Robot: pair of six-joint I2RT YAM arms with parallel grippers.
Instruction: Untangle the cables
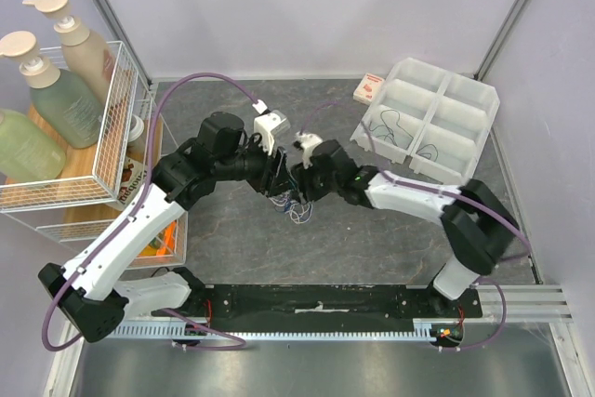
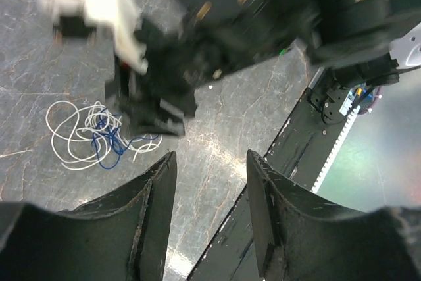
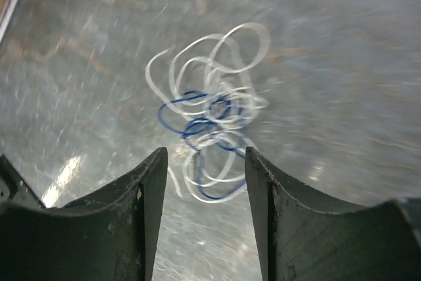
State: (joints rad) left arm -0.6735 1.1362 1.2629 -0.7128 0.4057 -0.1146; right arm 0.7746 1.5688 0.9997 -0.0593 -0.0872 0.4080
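2 arms reach inward, left gripper and right gripper parted near cables.

We log the cables mostly hidden from above, and smeared by blur in the right wrist view.

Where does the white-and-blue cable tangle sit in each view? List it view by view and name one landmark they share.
Top external: the cable tangle lies near the picture's centre, on the table.
Left wrist: the cable tangle is at middle left.
Right wrist: the cable tangle fills the centre, blurred.
Shared landmark: the grey marbled tabletop that it lies on in all three.
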